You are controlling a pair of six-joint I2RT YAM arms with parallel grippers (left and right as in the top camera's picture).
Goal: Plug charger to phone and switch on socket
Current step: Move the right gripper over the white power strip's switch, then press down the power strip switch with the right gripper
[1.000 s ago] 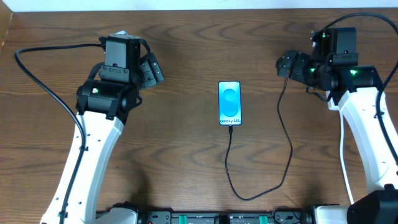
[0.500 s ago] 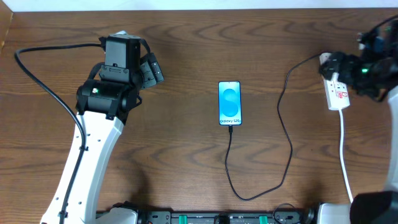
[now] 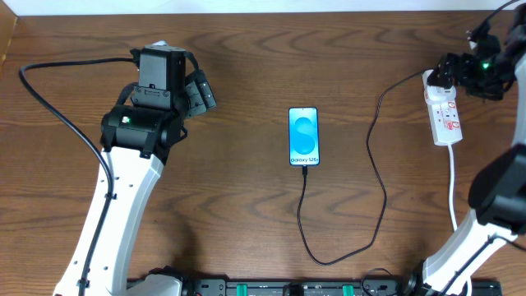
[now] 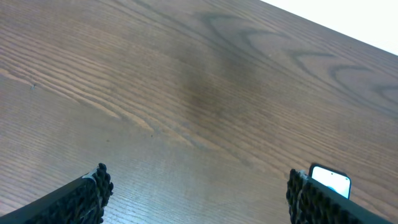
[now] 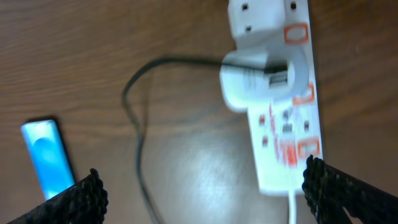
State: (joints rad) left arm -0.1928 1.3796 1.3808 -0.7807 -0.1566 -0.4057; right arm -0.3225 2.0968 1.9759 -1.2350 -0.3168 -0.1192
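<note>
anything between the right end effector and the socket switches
Nothing visible. The open right end effector hangs over the socket, its red switches in plain view; the charger's white adapter sits plugged in beside them.

phone (image 3: 303,136) mid table (image 3: 246,66), charger (image 5: 258,79) meeting its near end, looping rt up to socket (image 3: 446,123), far rt

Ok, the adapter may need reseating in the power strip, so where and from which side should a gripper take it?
Probably take the adapter by its rounded white body, from straight above, with the fingers on the two sides that face along the power strip. The black cable leaves the side toward the phone, so that side is best kept free.
</note>
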